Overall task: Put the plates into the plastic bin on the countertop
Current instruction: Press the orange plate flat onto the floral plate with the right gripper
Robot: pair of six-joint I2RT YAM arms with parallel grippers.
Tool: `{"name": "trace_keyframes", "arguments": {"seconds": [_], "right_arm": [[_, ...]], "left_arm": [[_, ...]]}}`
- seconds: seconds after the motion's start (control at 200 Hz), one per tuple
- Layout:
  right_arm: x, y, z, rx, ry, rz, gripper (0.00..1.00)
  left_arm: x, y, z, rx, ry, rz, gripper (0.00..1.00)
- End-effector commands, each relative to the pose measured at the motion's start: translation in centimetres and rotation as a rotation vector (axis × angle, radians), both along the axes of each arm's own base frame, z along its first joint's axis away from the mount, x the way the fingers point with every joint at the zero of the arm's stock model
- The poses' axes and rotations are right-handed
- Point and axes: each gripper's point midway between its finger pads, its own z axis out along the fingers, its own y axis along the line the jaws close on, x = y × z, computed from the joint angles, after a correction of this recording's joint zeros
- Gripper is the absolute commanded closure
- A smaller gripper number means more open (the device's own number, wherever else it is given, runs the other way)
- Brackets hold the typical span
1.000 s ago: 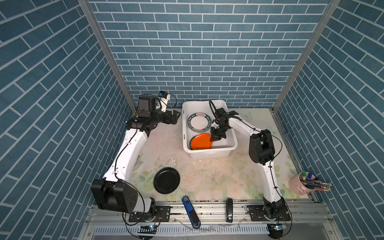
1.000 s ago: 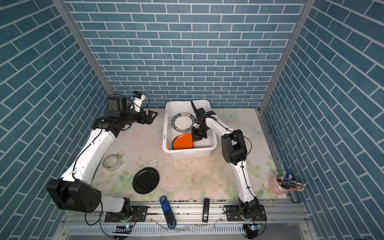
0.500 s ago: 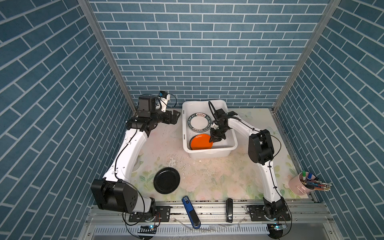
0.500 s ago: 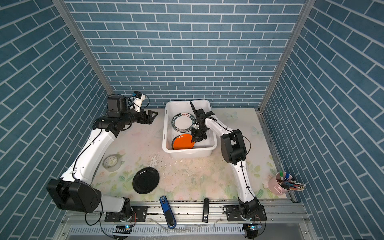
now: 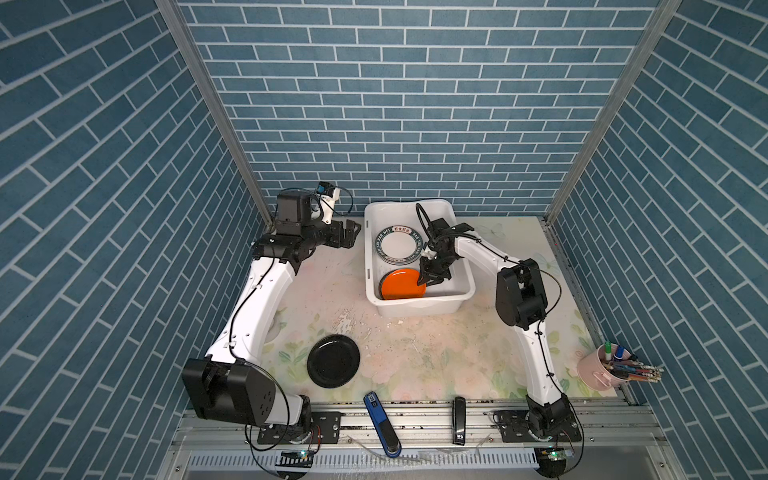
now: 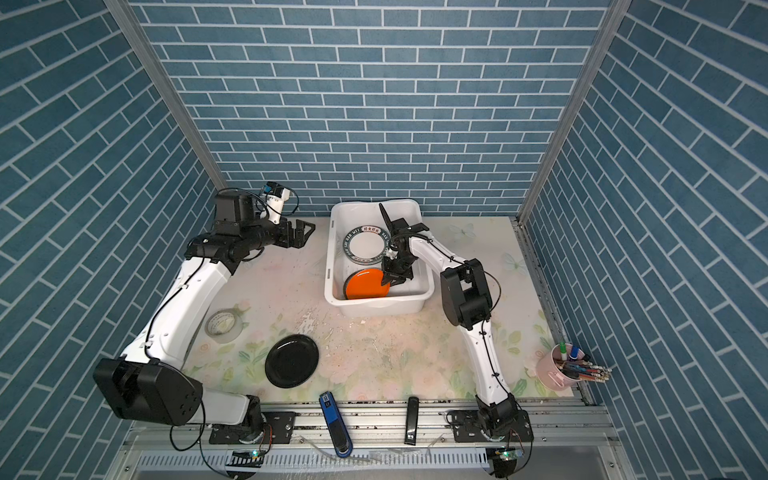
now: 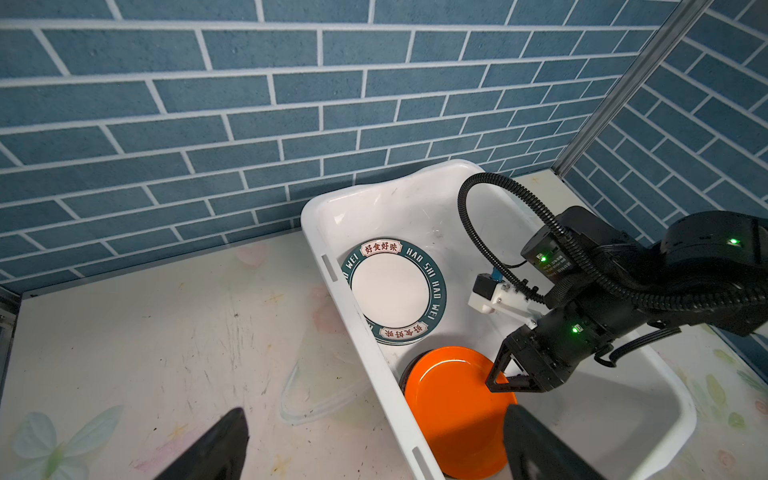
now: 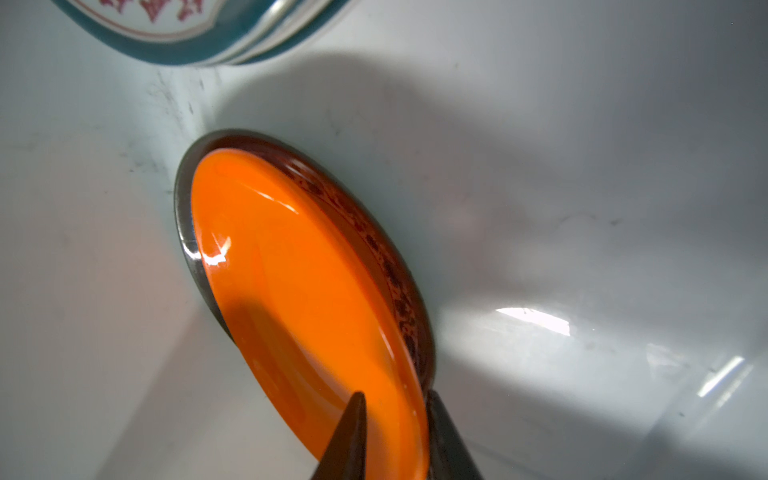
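The white plastic bin (image 5: 415, 305) (image 6: 376, 307) (image 7: 365, 353) stands at the back of the flowered countertop (image 5: 419, 357). Inside lie stacked teal-lettered plates (image 5: 397, 246) (image 6: 365, 246) (image 7: 390, 291) (image 8: 187, 41). Nearer, an orange plate (image 5: 401, 284) (image 6: 365, 285) (image 7: 449, 407) (image 8: 291, 291) lies tilted on a darker patterned plate (image 8: 376, 249). My right gripper (image 5: 430, 282) (image 6: 392, 280) (image 7: 498, 380) (image 8: 395, 399) straddles the orange plate's rim, jaws slightly parted. A black plate (image 5: 333, 360) (image 6: 291, 360) lies on the countertop in front. My left gripper (image 5: 349, 235) (image 6: 305, 235) (image 7: 376, 446) hovers open and empty left of the bin.
A whitish tape roll (image 6: 224, 326) lies beside the left arm. A pink cup of pens (image 5: 602, 370) (image 6: 557, 370) stands at the right front corner. A blue tool (image 5: 380, 424) and a black one (image 5: 458, 419) rest on the front metal rail. Tiled walls close in on three sides.
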Motion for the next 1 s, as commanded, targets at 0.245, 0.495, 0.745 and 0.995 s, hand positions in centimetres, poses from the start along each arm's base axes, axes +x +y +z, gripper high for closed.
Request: {"name": "trace_keyframes", "arguments": {"seconds": [0.245,0.495,0.745,0.995], "right_arm": [[-0.78,0.33,-0.51,-0.028,0.019,-0.003,0.67],[-0.76,0.72,-0.28,-0.024,0.012,-0.004,0.66],[-1.29,0.8,-0.34,-0.026,0.023,0.001,0.65],[-1.53,0.34,0.01,-0.049,0.013,0.003,0.59]], "left_arm": [[-0.03,-0.17,-0.16,-0.022,0.001,-0.002,0.03],[-0.11,-0.18,-0.43,-0.024,0.008,-0.001,0.03],[-0.06,-0.31,-0.67,-0.036,0.017,-0.002,0.03],[-0.14,-0.37,-0.78,-0.043,0.022,-0.003,0.03]]}}
